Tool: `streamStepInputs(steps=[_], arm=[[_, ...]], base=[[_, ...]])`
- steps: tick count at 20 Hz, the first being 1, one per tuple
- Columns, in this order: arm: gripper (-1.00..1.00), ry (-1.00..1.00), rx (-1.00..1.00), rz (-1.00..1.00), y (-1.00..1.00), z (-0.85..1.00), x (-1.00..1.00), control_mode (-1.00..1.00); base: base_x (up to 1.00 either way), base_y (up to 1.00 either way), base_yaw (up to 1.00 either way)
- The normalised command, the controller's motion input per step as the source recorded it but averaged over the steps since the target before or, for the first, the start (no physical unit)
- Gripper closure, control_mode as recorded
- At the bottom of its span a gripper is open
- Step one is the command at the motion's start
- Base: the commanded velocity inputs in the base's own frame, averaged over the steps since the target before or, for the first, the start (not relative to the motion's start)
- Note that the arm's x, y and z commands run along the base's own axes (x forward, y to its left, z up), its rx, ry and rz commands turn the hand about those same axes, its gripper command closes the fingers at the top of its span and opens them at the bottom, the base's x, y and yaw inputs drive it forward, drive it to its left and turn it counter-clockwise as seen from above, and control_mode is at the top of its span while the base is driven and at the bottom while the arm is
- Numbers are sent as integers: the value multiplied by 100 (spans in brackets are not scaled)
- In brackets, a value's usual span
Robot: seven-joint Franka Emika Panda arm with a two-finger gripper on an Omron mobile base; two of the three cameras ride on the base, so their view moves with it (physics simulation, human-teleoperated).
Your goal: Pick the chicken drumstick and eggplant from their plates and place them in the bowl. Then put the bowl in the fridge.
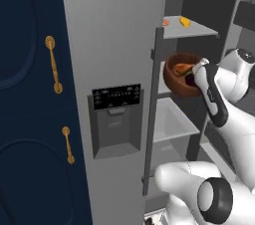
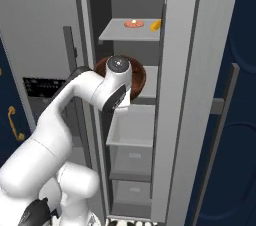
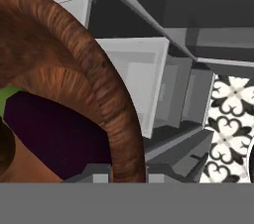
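The fridge (image 1: 112,45) stands open, its right door swung to the right and the door with the black dispenser panel (image 1: 116,97) shut beside navy cabinets (image 1: 30,94) with gold handles (image 1: 53,63). The arm reaches into the opening and holds the bowl (image 1: 178,75) up at the level of the middle shelf (image 2: 150,82), tilted toward the camera in the left base view. The gripper (image 1: 200,64) sits at the bowl's right rim; its fingertips are hidden behind the rim and the wrist, so I cannot tell how wide the jaws stand or just how they grip. Inside the bowl, the drumstick (image 1: 185,66) shows as an orange-brown patch, and in the hand view the dark purple eggplant (image 3: 59,134) lies against the inner wall below the thick wooden rim (image 3: 106,99). The shelf above (image 1: 191,30) carries a small yellow-orange item (image 1: 185,22) and a flat reddish one (image 2: 134,23), both well above the bowl. Below it are a white drawer (image 1: 172,122) and further bins (image 2: 132,157). The dispenser door's long grey handle rises just left of the bowl.
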Motion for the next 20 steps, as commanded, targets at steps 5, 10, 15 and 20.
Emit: streamStepInputs(steps=[5, 10, 15, 20], arm=[[100, -1, 0, 0, -8, -13, 73, -100], [100, 0, 0, -1, -1, -13, 63, -100], [100, 0, 0, 0, -6, -22, 57, -100], [100, 0, -4, 0, 0, -35, 60, -100]], base=[[0, 0, 0], [0, 0, 0], [0, 0, 0], [0, 0, 0]])
